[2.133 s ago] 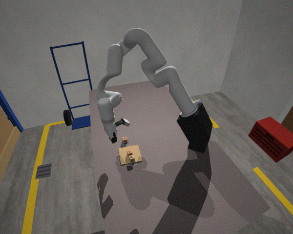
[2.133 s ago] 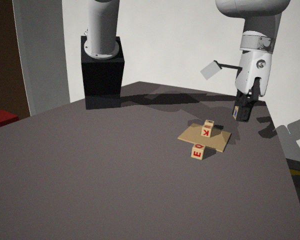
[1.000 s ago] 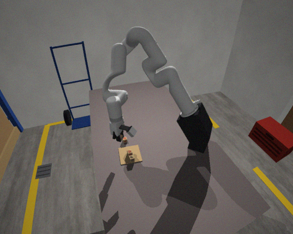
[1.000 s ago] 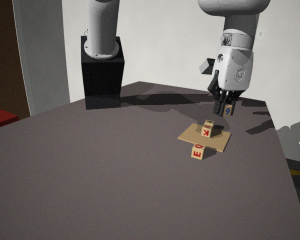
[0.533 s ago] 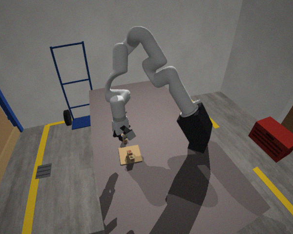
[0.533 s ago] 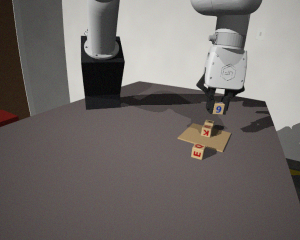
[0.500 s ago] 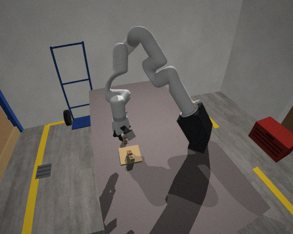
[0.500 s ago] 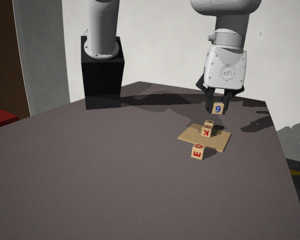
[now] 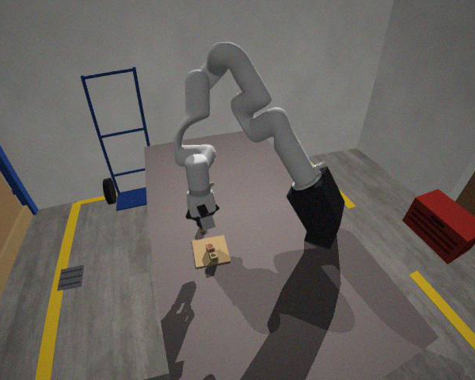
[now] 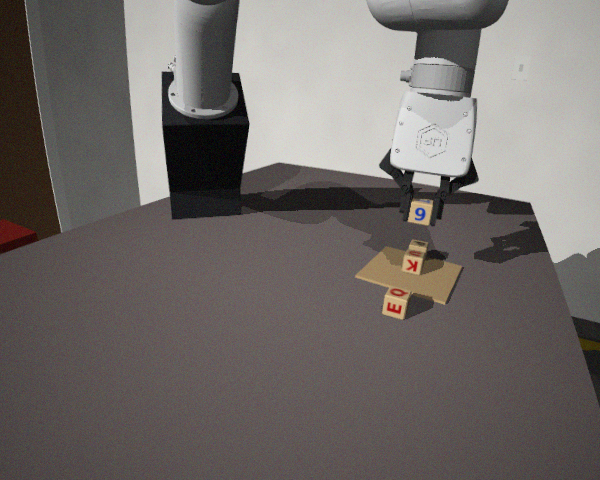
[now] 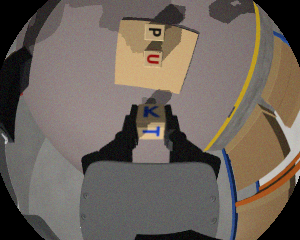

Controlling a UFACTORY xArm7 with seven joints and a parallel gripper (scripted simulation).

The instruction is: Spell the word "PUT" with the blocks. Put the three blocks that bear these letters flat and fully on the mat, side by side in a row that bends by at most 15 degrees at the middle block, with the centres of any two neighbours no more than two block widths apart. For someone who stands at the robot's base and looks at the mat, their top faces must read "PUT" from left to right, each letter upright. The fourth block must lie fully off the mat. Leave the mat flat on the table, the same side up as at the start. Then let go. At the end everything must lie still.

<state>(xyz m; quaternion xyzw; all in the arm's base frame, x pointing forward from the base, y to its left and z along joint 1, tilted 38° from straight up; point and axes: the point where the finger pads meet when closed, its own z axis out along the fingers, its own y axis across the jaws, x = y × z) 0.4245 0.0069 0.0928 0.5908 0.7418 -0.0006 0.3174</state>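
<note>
The tan mat [image 9: 226, 243] [image 10: 440, 289] [image 11: 130, 75] lies flat. The P block [image 9: 213, 256] [image 10: 418, 243] [image 11: 154, 32] and the U block [image 9: 210, 247] [image 10: 413, 264] [image 11: 152, 59] sit on it with a small gap, letters up, P nearer one edge. My gripper [image 10: 420, 219] [image 11: 151, 113] is shut on the T block [image 10: 420, 211] [image 11: 151, 131], held in the air; its blue T and K faces show in the wrist view, a blue 9 in the exterior view. The Q block [image 10: 395, 305] stands off the mat, beside its edge; the gripper and held block hide it in the wrist view.
The black robot base [image 9: 319, 208] [image 10: 204, 165] stands on the same table [image 9: 180, 176] [image 10: 238, 335]. A red box [image 9: 446, 225] and a blue hand truck [image 9: 123, 132] are off the table. Arm shadows fall across the table and part of the mat.
</note>
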